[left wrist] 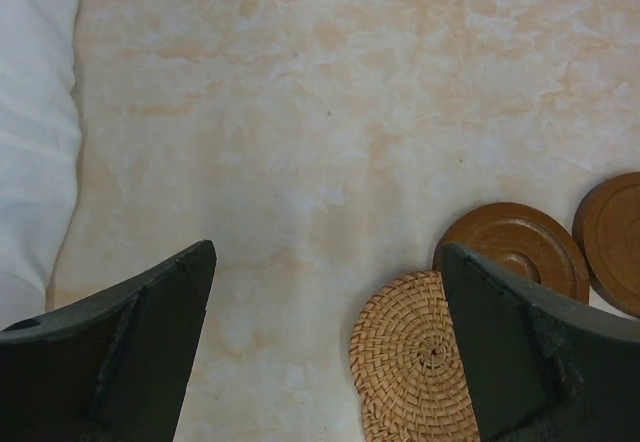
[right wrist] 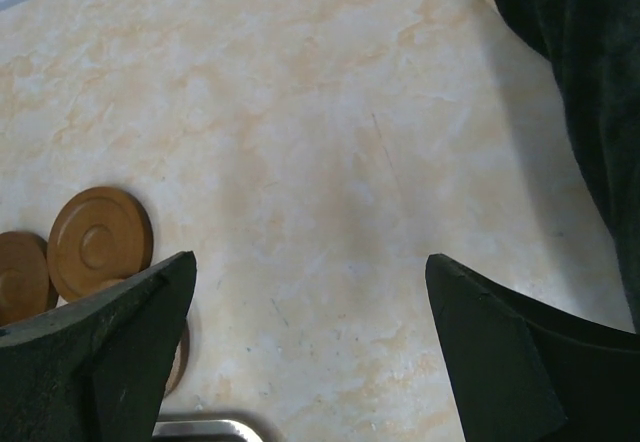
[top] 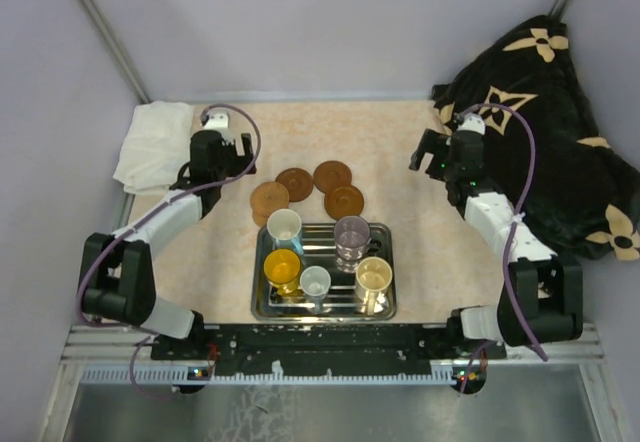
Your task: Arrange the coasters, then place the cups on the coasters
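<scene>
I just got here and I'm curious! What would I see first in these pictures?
Probably the shiny rectangular steel tray at the front, crowded with small handled mugs, a bright yellow mug among them. Just beyond it, flat round reddish-brown wooden coasters lie clustered, and a big black cloth with beige flowers is heaped at the far right.

Both arms (top: 168,210) black at joints w/ white link covers; purple cables (top: 527,162) loop off wrists; fingers (left wrist: 110,362) dark, wedge-shaped.
</scene>
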